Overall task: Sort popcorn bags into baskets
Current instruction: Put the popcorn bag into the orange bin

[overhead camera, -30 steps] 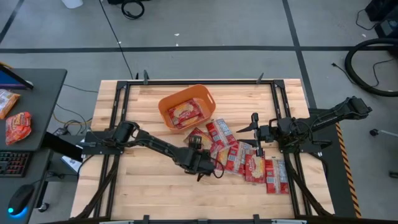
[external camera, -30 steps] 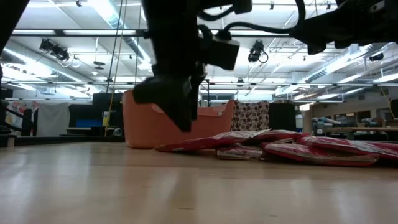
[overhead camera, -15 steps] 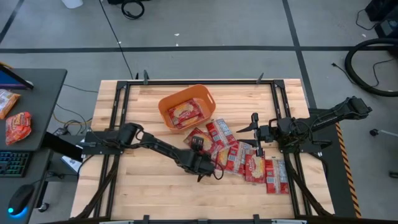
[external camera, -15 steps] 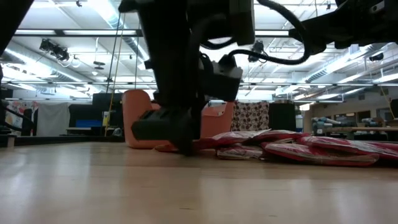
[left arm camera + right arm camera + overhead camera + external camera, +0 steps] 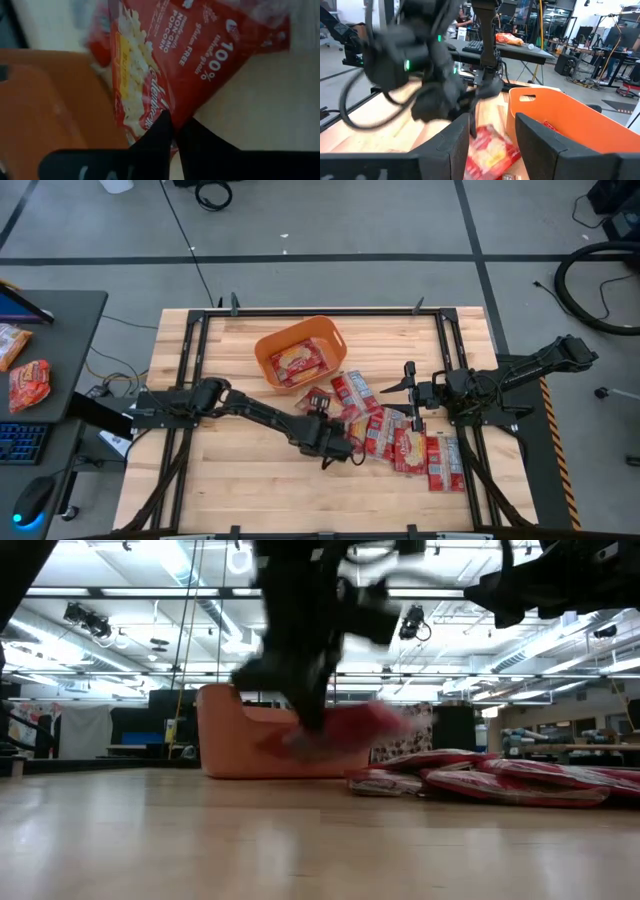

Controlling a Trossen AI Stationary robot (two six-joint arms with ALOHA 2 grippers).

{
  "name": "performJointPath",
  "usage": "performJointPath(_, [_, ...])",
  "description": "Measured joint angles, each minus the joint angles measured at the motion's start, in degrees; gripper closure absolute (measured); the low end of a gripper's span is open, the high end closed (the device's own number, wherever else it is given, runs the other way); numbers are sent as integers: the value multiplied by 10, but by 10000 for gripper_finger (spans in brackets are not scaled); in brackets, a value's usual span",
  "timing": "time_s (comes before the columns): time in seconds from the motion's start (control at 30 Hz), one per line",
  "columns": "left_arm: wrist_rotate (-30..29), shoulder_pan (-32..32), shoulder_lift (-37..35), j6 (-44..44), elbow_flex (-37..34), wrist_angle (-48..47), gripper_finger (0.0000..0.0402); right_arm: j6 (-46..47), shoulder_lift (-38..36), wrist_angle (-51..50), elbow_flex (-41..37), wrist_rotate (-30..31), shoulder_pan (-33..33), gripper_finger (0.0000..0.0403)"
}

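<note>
A pile of red popcorn bags (image 5: 390,435) lies right of the table's middle. Behind it stands the orange basket (image 5: 298,352), which holds at least one bag (image 5: 297,360). My left gripper (image 5: 330,442) hovers at the pile's near left edge. It is shut on one red bag (image 5: 345,728), which is off the table in front of the basket (image 5: 240,745). My right gripper (image 5: 408,395) stands open above the pile's right part, with nothing between its fingers (image 5: 452,147). My left gripper pinches the bag between its two shut fingers (image 5: 160,132) at the bag's edge (image 5: 167,107), near a corner. The fingers come at it from above. The bag reaches out past the fingertips, tilted. It hangs clear of the table and of the pile.
Bare wood spreads over the table's left and near parts (image 5: 230,470). A dark metal frame (image 5: 300,312) runs round the table. A side desk (image 5: 50,360) at the left carries a keyboard and snack packs.
My left gripper has dropped onto the near left edge of the pile, shut on a bag and risen again. That bag lay on the table and now hangs clear of it in front of the basket. My right gripper has kept still.
</note>
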Motion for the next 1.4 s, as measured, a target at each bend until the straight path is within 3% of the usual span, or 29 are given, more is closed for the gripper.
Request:
performJointPath(0.13, [-25,17,-1,-47,112,-116,374,0,0,0,0,2,0,239])
performJointPath(0.23, [-34,41,-2,-136,188,-210,378,0,0,0,0,2,0,239])
performJointPath(0.3, [-32,68,-7,-195,211,-220,381,0,0,0,0,2,0,239])
performJointPath(0.47, [25,141,-17,-237,186,-220,379,5,0,-1,0,2,0,239])
performJointPath(0.7, [26,232,-16,-216,85,-217,370,4,1,-4,0,1,0,239])
performJointPath(0.9, [46,278,-16,-215,57,-217,301,2,1,-5,0,1,0,239])
performJointPath(1.0, [80,263,-16,-185,80,-183,262,1,1,-7,0,1,0,239])
performJointPath(1.1, [77,222,-16,-106,105,-130,237,0,1,-7,0,1,0,239])
performJointPath(1.27, [27,144,-17,72,104,-17,226,3,1,-5,0,1,0,239])
performJointPath(1.4, [9,103,-15,132,63,78,225,4,1,-3,0,1,0,239])
